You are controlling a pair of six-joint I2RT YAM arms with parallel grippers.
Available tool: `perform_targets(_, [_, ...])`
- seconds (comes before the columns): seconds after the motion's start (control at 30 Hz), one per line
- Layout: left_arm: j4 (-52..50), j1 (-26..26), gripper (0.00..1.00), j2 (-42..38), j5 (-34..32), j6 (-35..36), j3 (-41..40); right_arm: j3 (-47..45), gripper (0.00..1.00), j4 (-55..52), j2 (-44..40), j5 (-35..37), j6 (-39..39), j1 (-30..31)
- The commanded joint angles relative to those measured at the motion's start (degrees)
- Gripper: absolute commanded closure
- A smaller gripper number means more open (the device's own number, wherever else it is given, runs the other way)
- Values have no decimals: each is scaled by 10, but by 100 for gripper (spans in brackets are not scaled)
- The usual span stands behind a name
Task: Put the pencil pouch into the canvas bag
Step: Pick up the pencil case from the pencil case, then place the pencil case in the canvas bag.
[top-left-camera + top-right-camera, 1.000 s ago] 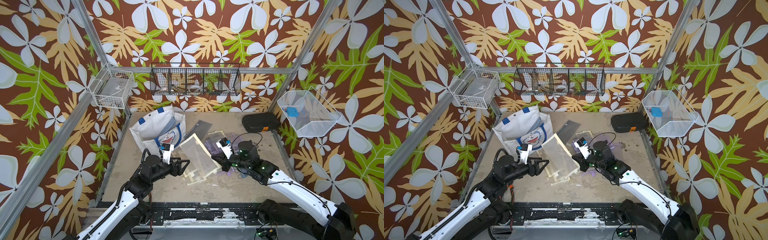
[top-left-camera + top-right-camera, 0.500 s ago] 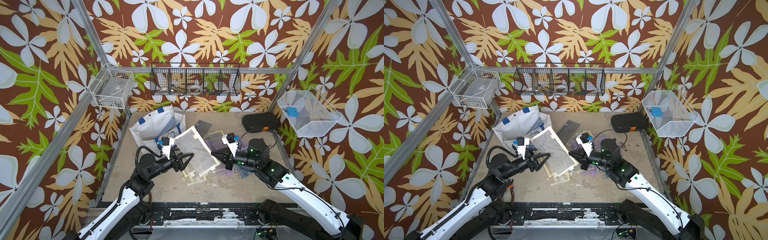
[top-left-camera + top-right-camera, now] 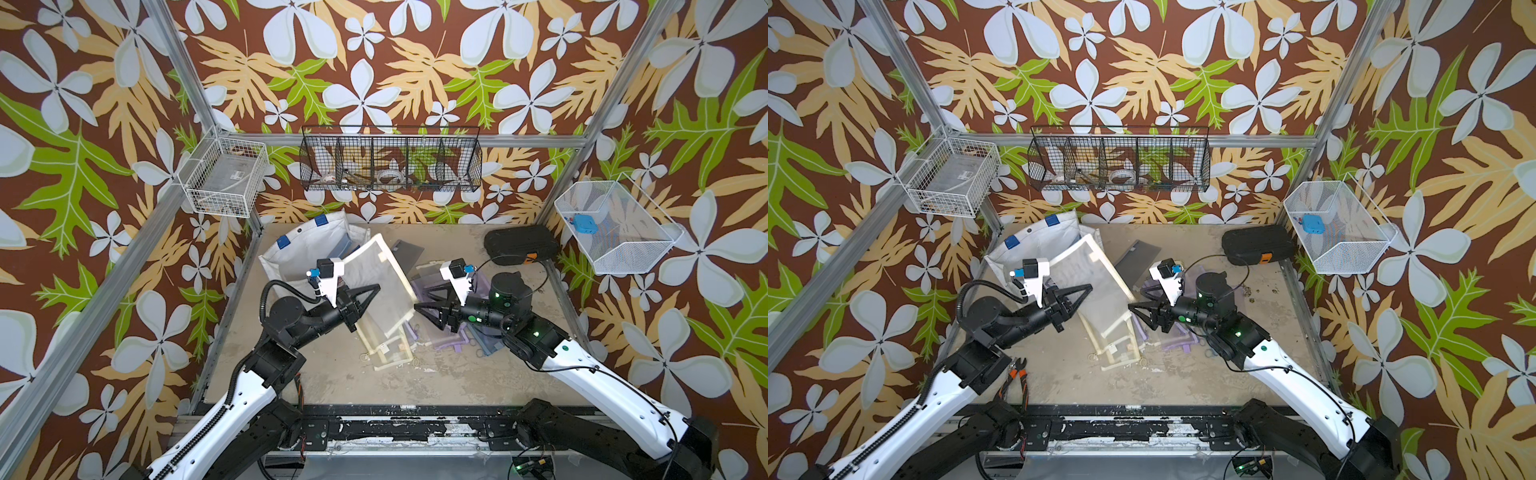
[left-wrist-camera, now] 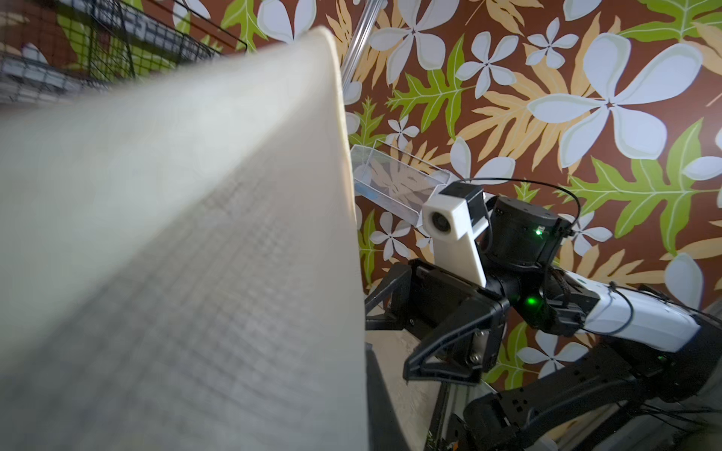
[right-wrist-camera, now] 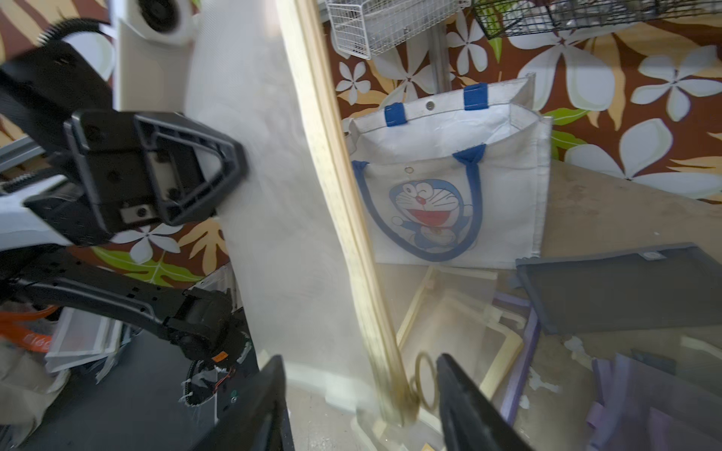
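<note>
Lifted off the heap of cream and purple mesh pouches (image 3: pixel 390 353) and swung toward the white canvas bag with blue handles and a blue cartoon cat face (image 3: pixel 299 253) since a second ago, the flat white mesh pencil pouch with cream trim (image 3: pixel 376 282) has also changed hands. Back then the right gripper (image 3: pixel 419 300) pinched it while the left gripper (image 3: pixel 371 291) stood open beside it; now that is reversed.

On the tan table (image 3: pixel 374 386) the bag stands where it stood, at the back left corner, mouth open. The pouch hangs tilted in the air just right of that mouth, its top corner near the bag's rim, not inside. The right wrist view shows the pouch (image 5: pixel 281 234) in front of the bag (image 5: pixel 449 203). The left gripper is clamped on the pouch's mesh face. The right gripper has let go: jaws spread wide, its fingers (image 5: pixel 465 402) either side of the pouch's cream edge.
</note>
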Motion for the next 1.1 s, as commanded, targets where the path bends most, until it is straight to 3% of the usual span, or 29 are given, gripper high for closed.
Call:
perform_targets(0.0, [-214,3,100,47,-140,155,107,15,0,-57,7,123,-13,0])
perform_targets(0.1, [-316,6,100,114,-261,242,221,20,0,-77,5,151,-15,0])
perform_targets(0.27, [-372,13,100,206,-428,351,354,3,0,-75,-7,145,-4,0])
perform_targets(0.4, [-382,25,100,264,-508,415,406,-12,0,-80,-24,152,-6,0])
perform_targets(0.53, [-361,52,100,295,-576,469,403,-16,0,-91,-33,167,-11,0])
perform_targets(0.77, [-314,63,100,337,-586,499,348,-3,0,-99,-35,168,-33,-1])
perform_targets(1.07, [-330,108,100,411,-507,484,364,-9,0,-101,-57,152,-36,-1])
